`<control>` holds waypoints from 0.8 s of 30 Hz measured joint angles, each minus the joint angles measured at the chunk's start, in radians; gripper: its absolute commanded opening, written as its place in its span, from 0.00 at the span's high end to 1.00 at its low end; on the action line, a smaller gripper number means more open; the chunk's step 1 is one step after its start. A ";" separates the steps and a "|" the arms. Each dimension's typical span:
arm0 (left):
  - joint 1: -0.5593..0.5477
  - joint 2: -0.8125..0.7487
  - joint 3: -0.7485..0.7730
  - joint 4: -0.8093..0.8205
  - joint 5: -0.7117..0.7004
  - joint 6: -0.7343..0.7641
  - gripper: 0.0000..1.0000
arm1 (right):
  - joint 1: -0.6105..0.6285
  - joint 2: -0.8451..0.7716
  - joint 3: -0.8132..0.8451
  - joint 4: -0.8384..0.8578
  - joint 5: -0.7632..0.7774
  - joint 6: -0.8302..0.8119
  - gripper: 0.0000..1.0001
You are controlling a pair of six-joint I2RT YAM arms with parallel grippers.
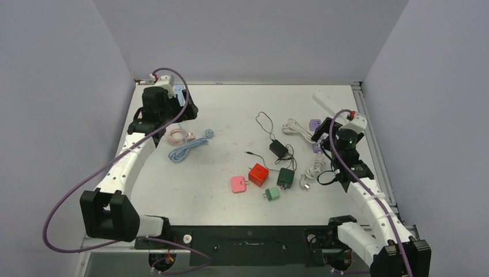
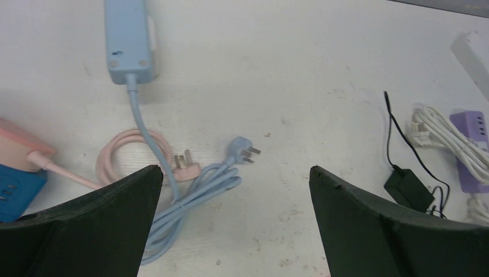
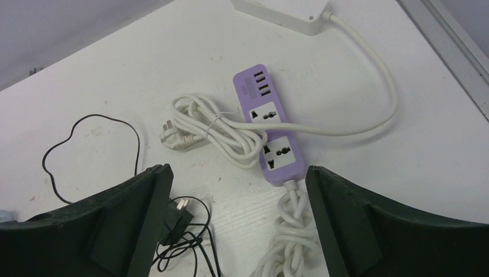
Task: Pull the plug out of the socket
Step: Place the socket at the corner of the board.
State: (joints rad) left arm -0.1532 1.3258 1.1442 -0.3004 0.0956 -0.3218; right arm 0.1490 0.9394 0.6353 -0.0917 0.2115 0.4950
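Observation:
A light blue power strip (image 2: 128, 37) lies at the far left of the table, with a white piece (image 2: 152, 40) showing at its right side; I cannot tell whether that is a plug. Its own blue plug (image 2: 243, 153) lies loose on the table. My left gripper (image 2: 235, 173) is open and empty above the strip's coiled blue cable (image 2: 190, 196); in the top view it (image 1: 173, 109) covers most of the strip. My right gripper (image 3: 239, 170) is open and empty, just short of a purple power strip (image 3: 268, 124) whose sockets are empty.
A pink strip (image 2: 17, 144), a blue cube socket (image 2: 17, 187) and a loose pink plug (image 2: 185, 164) lie left. A white strip (image 3: 282, 8) with white cable lies far right. A black adapter (image 1: 279, 149) and pink (image 1: 237, 184), red (image 1: 258, 173) and green (image 1: 285, 178) chargers sit mid-table.

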 measured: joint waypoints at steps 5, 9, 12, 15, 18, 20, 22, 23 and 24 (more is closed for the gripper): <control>0.051 0.096 0.083 -0.042 -0.078 0.040 0.04 | 0.000 -0.025 -0.032 0.015 -0.082 -0.033 0.10; 0.076 0.220 0.190 -0.077 -0.120 0.065 0.04 | 0.000 -0.021 -0.058 0.087 -0.146 -0.063 0.10; 0.088 0.342 0.296 -0.100 -0.144 0.079 0.04 | 0.005 -0.027 -0.119 0.179 -0.192 -0.068 0.10; 0.093 0.465 0.388 -0.124 -0.181 0.097 0.04 | 0.022 -0.047 -0.194 0.236 -0.215 -0.068 0.10; 0.094 0.553 0.442 -0.149 -0.214 0.111 0.04 | 0.068 -0.076 -0.254 0.278 -0.219 -0.074 0.10; 0.094 0.603 0.485 -0.179 -0.230 0.122 0.04 | 0.100 -0.088 -0.278 0.303 -0.215 -0.080 0.10; 0.094 0.660 0.548 -0.213 -0.246 0.129 0.04 | 0.123 -0.086 -0.282 0.322 -0.208 -0.083 0.10; 0.094 0.686 0.579 -0.227 -0.253 0.132 0.02 | 0.132 -0.084 -0.282 0.333 -0.202 -0.084 0.10; 0.094 0.708 0.604 -0.236 -0.259 0.135 0.03 | 0.141 -0.079 -0.282 0.346 -0.197 -0.084 0.10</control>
State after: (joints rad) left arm -0.0589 2.0335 1.7481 -0.5362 -0.1638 -0.1871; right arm 0.2901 0.8608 0.3531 0.2539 0.0143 0.4107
